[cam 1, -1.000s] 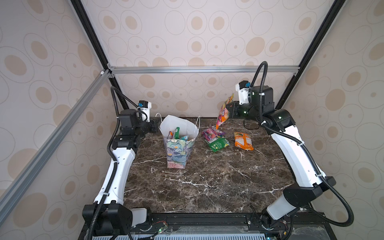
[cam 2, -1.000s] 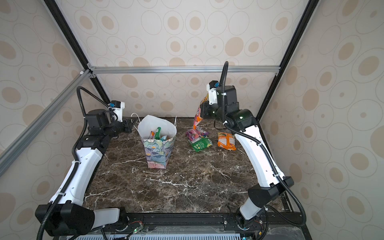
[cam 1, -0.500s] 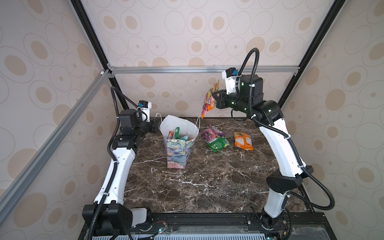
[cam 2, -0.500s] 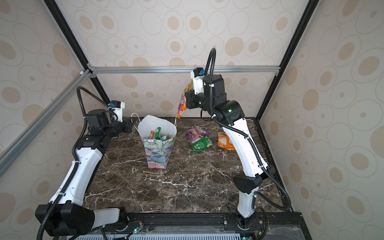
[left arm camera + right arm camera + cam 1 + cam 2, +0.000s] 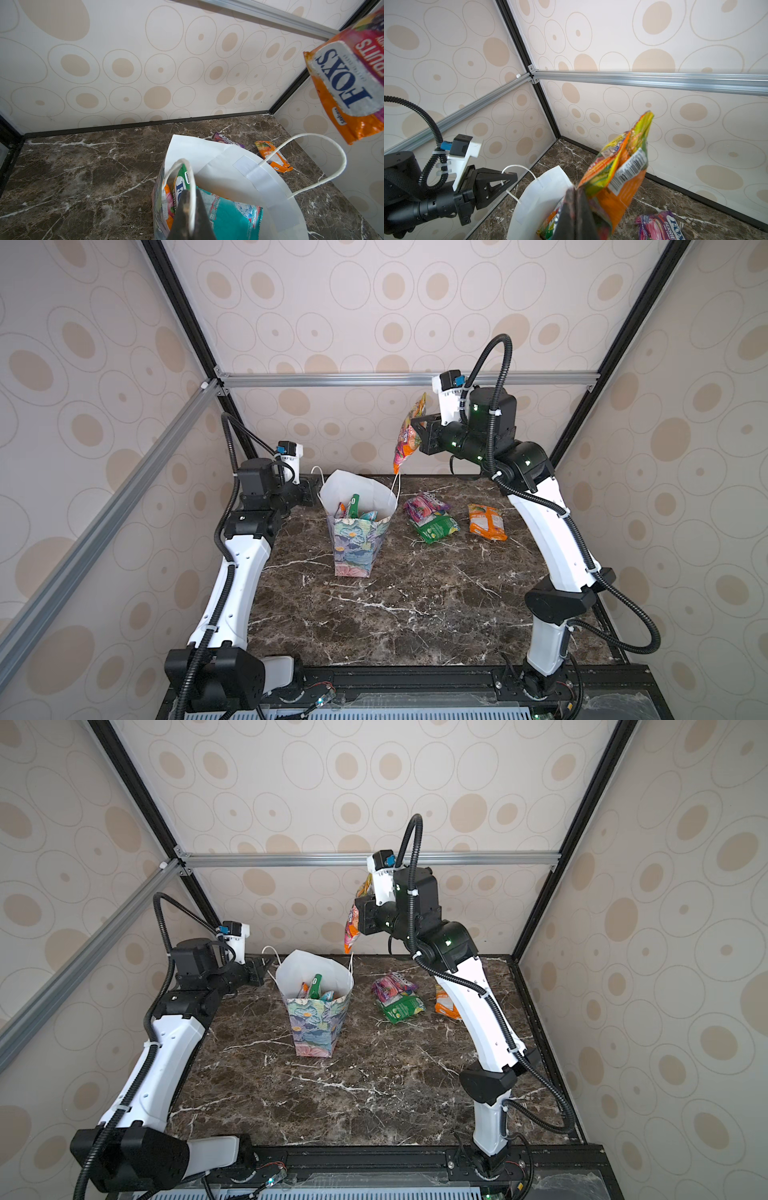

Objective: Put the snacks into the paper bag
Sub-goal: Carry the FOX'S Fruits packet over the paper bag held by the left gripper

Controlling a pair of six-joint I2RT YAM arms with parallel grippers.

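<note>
The paper bag [image 5: 356, 541] [image 5: 316, 1025] stands upright at the back left, mouth open, with green, teal and orange snacks [image 5: 230, 218] inside. My left gripper [image 5: 309, 492] [image 5: 190, 207] is shut on the bag's near white cord handle [image 5: 193, 187]. My right gripper [image 5: 417, 428] [image 5: 576, 199] hangs high, up and to the right of the bag's mouth, shut on an orange FOX'S packet [image 5: 408, 441] [image 5: 620, 172] that dangles from it. A pink-purple packet [image 5: 422, 505], a green one [image 5: 437, 527] and an orange one [image 5: 486, 522] lie on the table right of the bag.
The dark marble table [image 5: 395, 605] is boxed in by patterned walls at the back and both sides. An aluminium rail [image 5: 374, 379] crosses the back wall just above my right wrist. The bag's far cord handle [image 5: 324, 166] loops up below the held packet.
My right arm has lifted the orange packet up off table level and carried it left toward the bag. The left arm and the bag have stayed put.
</note>
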